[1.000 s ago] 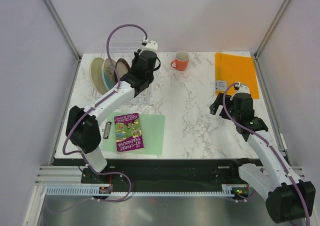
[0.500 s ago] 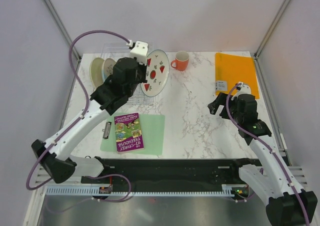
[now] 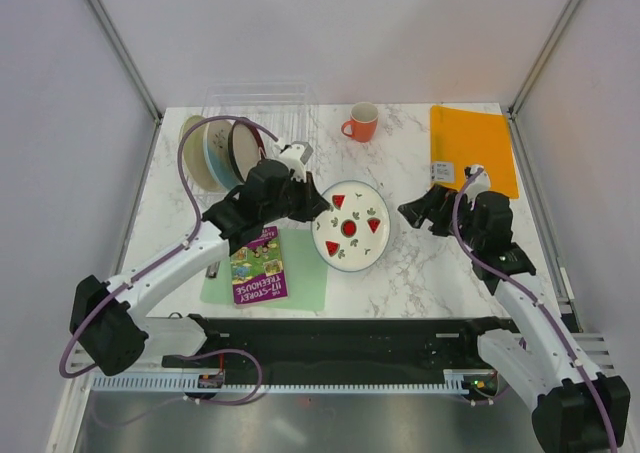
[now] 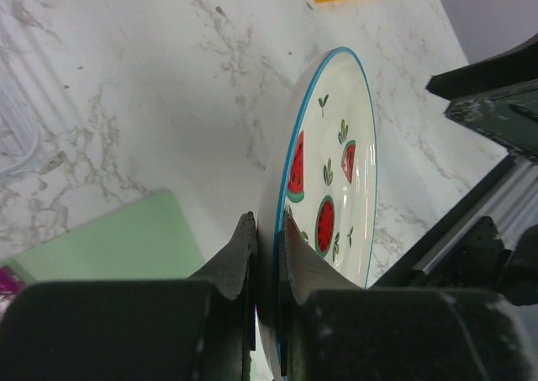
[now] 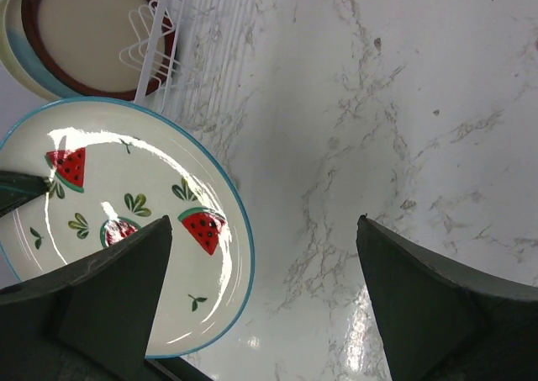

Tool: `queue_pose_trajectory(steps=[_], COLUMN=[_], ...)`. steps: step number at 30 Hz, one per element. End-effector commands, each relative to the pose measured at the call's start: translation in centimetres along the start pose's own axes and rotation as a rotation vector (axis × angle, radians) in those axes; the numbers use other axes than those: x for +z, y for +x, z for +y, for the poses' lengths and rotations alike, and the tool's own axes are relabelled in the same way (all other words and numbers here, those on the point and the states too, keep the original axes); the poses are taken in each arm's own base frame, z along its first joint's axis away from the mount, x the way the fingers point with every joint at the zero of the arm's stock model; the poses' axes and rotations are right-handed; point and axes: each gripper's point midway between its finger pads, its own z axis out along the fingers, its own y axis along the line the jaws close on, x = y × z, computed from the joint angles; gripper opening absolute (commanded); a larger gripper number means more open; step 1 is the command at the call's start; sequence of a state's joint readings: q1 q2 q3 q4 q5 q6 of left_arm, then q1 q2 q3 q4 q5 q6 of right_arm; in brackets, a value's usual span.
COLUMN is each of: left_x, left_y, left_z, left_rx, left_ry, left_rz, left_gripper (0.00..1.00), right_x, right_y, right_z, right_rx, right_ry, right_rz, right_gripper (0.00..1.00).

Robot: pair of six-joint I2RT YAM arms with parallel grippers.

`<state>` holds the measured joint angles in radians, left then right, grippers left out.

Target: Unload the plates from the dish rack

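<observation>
Gripping watermelon plate, left gripper, book reading "TREEHOUSE"

Only readable txt: purple book on green mat, title upright to top cam, approx. "THE 117-STOREY TREEHOUSE". Small white label at orange sheet edge: print too small to read.

watermelon plate lifted out of dish rack, carried by left pincer to mid-table, right pincer nearer
</observation>
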<state>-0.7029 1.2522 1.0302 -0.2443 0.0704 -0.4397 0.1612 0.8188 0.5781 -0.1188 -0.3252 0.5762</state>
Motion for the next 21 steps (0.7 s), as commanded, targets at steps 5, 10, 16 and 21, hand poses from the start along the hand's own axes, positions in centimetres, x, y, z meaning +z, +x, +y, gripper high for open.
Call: queue_pose_trajectory(steps=[5, 10, 16, 21], left_x=[-1.6, -0.6, 0.8, 1.9], left_y=[-7.5, -6.9, -6.2, -6.1], left_z=[-7.5, -7.9, -7.8, -7.3], left_rx=[-0.153, -0.189, -0.227, -0.225], left_ry=[0.343, 0.387, 0.415, 0.395], left_rz=[-0.263, -0.247, -0.25, -0.239], left_gripper=[0.02, 0.02, 0.02, 0.02], right_x=[0.8, 1.0, 1.2, 1.2], right_y=[1.1, 1.6, 2.9, 2.9], right_z=[1.1, 2.4, 4.0, 3.8], right_rx=[0.038, 0.059, 0.113, 0.156], right_ry=[-0.101, -0.194, -0.321, -0.31], right_rz=[0.029, 0.044, 0.104, 0.097], right_gripper=[0.98, 0.97, 0.49, 0.0])
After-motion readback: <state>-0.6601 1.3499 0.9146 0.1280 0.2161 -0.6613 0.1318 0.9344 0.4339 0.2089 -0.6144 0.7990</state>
